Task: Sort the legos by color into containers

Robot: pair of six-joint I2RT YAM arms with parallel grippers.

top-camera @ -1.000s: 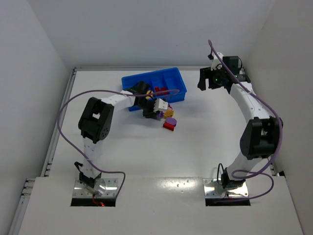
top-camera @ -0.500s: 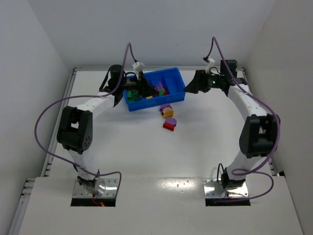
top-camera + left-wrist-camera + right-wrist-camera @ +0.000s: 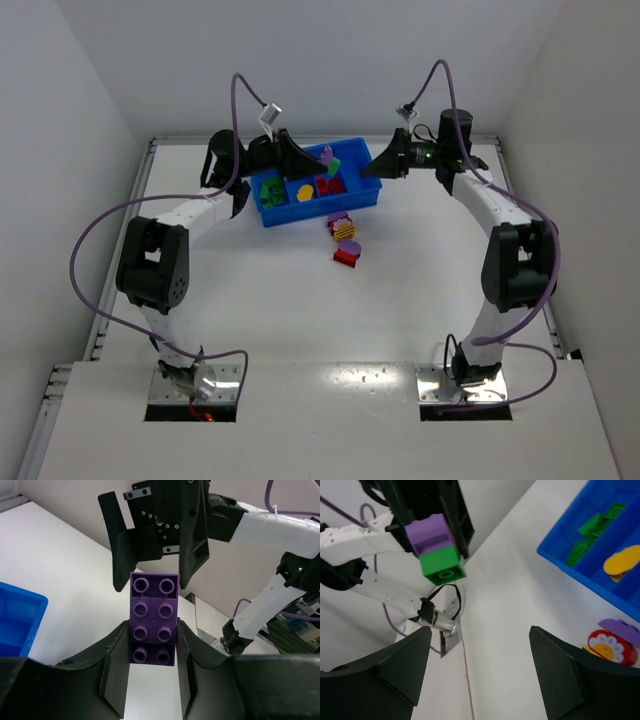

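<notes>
My left gripper (image 3: 320, 160) hangs high by the blue tray's front edge, shut on a purple lego (image 3: 153, 617) that has a green lego (image 3: 441, 564) stuck to it. The right gripper (image 3: 377, 168) faces it from the right, open. In the left wrist view its black fingers (image 3: 192, 540) stand on either side of the purple brick's far end, and contact is unclear. The tray's containers hold green legos (image 3: 270, 190), a yellow piece (image 3: 303, 191) and red legos (image 3: 325, 185). Loose on the table in front lie a yellow and purple piece (image 3: 343, 228) and a red lego (image 3: 346, 257).
The tray sits at the back of the white table, near the rear wall. Purple cables loop from both arms. The arm bases stand at the near edge on metal plates (image 3: 195, 385).
The left arm rose almost straight up from low by the tray's front edge, carrying the purple and green stack. The right gripper moved left toward it.
</notes>
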